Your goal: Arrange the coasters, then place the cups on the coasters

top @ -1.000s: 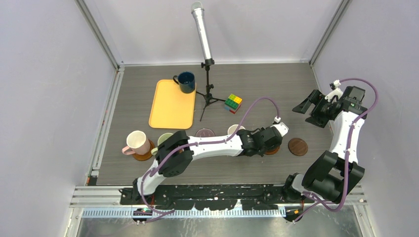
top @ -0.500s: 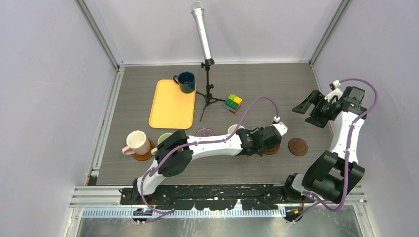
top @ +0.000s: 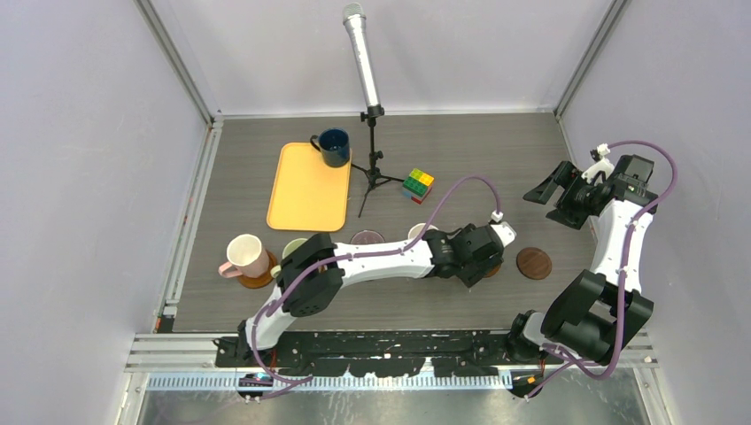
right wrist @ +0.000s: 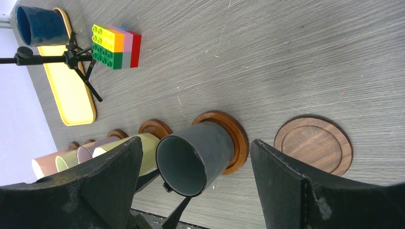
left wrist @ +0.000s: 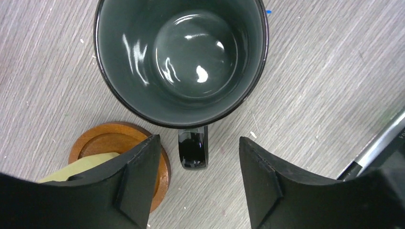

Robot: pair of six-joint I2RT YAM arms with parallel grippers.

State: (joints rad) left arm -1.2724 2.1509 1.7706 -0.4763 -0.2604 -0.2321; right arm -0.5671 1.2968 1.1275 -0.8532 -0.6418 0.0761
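Now, far left of and behind the dark grey-green mug (left wrist: 181, 62), the navy mug (top: 334, 146) waits unplaced. The left gripper (left wrist: 198, 141) has just spread its fingers off the grey-green mug's handle, so the mug stands released on its coaster (right wrist: 237, 138). Immediately right of that mug lies a bare coaster (right wrist: 313, 145), judged the navy mug's destination. Further right, the right gripper (top: 545, 190) hangs wide apart, empty.

Six mugs (right wrist: 200, 152) are counted, one each in pink, pale green, mauve, cream, dark grey and navy, together with six round wooden coasters (right wrist: 313, 145), one yellow tray (top: 308, 188), one block cube (top: 418, 185) and one microphone (top: 361, 55) on a stand.
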